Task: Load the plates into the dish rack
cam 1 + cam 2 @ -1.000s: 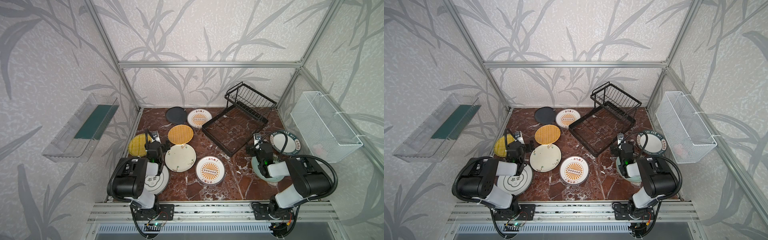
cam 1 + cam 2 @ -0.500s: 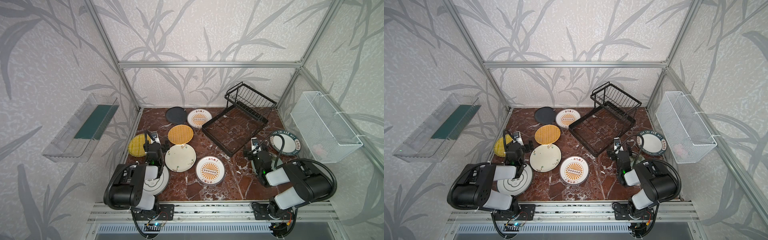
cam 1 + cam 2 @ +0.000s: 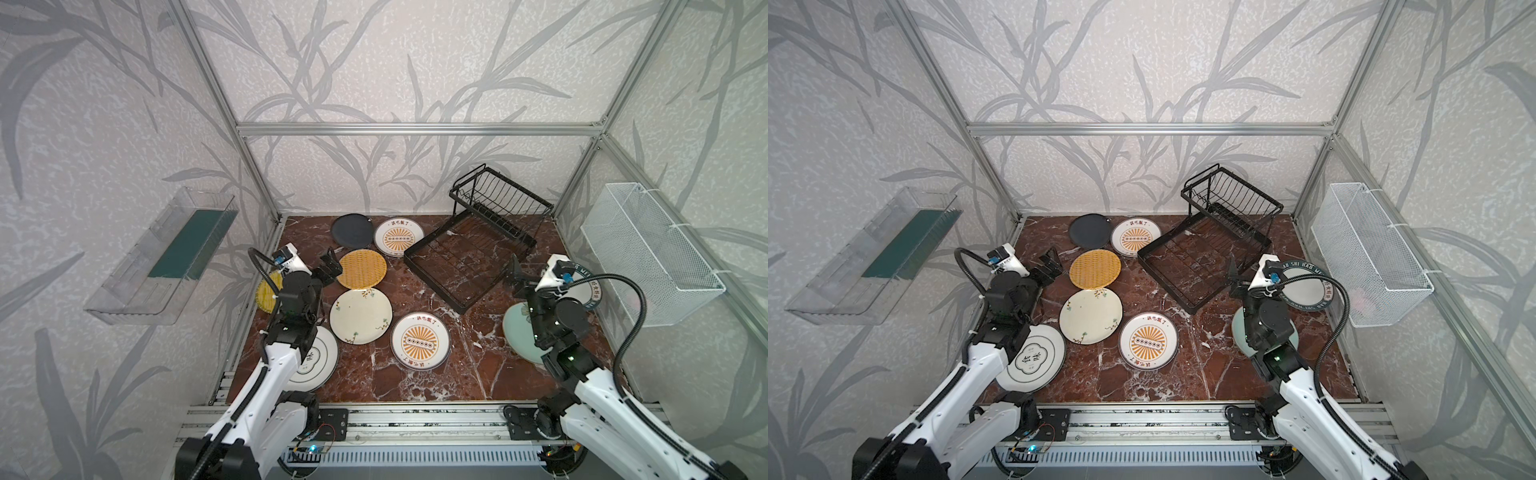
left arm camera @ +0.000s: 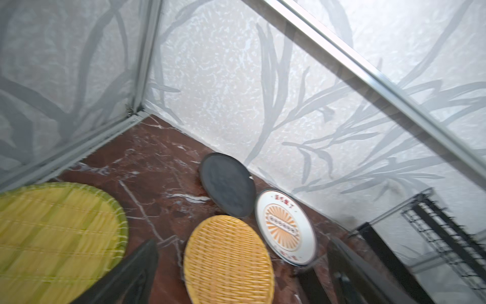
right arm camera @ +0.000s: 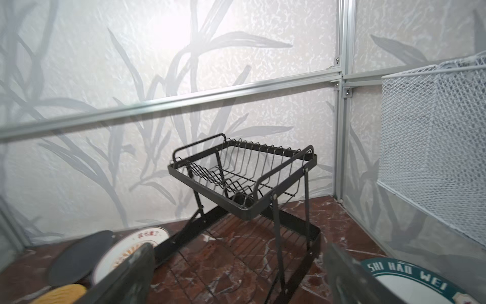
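— Black fingers of the left gripper: spread wide, holding nothing.
— Beneath them?
— Orange woven plate just beside the tips. Yellow woven plate on the other side, partly hidden by the arm. Hovering over the gap between the two, touching neither as far as can be told.
— And the right gripper?
— Equally wide, fingers bare, raised off the red-brown marble surface, close to the nearest corner of the dish rack.
— Further out on that side?
— White plate with a dark teal lettered rim just beside the wrist. Pale green plate partly under the arm.
— Remaining plates?
— All flat on the surface, apart from the rack. Matte black plate right against a sunburst plate by the back wall. Cream floral plate in the middle, second sunburst plate nearer the front. White plate with a dark ring partly beneath the left arm.
— Rack itself?
— Black wire, angled toward the back right corner. Flat grid tray low, slotted basket section raised over the far end.
— On the walls?
— Clear plastic bin on the left wall, white mesh basket on the right wall.
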You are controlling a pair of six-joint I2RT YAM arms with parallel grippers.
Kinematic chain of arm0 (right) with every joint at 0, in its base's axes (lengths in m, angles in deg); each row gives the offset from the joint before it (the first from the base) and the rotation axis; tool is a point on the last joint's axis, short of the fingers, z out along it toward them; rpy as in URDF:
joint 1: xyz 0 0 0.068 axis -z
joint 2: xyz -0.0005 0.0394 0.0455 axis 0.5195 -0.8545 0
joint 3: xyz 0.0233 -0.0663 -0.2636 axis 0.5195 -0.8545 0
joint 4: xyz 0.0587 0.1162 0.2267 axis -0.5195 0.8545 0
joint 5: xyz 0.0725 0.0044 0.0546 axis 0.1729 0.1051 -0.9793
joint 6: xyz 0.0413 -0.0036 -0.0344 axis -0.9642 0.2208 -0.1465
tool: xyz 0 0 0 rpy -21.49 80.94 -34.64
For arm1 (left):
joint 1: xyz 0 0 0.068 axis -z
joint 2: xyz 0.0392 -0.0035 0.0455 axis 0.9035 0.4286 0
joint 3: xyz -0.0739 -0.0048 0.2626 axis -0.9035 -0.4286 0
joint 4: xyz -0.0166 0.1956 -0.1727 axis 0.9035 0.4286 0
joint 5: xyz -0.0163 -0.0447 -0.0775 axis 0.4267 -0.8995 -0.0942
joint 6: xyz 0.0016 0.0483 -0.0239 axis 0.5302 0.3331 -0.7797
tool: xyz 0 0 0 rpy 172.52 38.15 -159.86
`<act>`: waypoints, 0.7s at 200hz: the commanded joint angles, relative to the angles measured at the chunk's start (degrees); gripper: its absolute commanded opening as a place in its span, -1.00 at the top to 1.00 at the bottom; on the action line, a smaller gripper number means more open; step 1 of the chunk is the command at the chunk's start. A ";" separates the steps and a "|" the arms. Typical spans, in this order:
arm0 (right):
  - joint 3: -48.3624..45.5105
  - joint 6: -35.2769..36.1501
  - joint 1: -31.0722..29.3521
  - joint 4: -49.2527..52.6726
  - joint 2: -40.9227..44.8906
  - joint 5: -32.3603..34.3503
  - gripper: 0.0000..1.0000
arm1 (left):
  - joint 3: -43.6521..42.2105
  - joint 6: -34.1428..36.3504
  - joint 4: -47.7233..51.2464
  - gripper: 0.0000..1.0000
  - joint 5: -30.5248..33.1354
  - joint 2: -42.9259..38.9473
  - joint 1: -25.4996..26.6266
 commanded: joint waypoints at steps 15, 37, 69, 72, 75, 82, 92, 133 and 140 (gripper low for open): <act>4.65 -10.26 0.80 15.74 0.56 -16.92 -0.98 | 2.24 -14.74 12.10 -0.98 -21.18 0.27 -4.73; 5.65 -15.33 1.26 17.74 -0.23 -17.94 -0.98 | -0.89 -25.74 -0.76 -0.98 -32.67 3.29 -8.47; 9.80 -21.37 3.48 34.10 -1.76 -12.88 -0.98 | 1.96 -26.63 -4.16 -0.98 -41.21 7.74 -8.10; 9.58 -21.52 3.97 34.78 -1.82 -12.86 -0.98 | 2.09 -26.55 -4.20 -0.98 -41.66 7.92 -8.02; 9.33 -21.66 4.42 35.50 -1.82 -13.05 -0.98 | 2.35 -26.47 -4.24 -0.98 -42.10 8.17 -7.98; 8.91 -22.47 6.39 37.44 -2.03 -13.71 -0.98 | 2.87 -26.16 -3.98 -0.98 -43.06 8.66 -7.92; 8.42 -24.71 10.46 40.20 -2.86 -15.81 -0.98 | 3.67 -25.61 -3.68 -0.98 -44.10 9.49 -7.51; -0.58 -36.71 30.82 34.27 -4.45 -25.58 -0.95 | 5.85 -22.59 -3.82 -0.97 -46.60 12.18 -4.00; -1.76 -37.69 32.69 32.35 -4.94 -25.55 -0.92 | 5.92 -22.50 -4.57 -0.97 -46.96 12.67 -3.34</act>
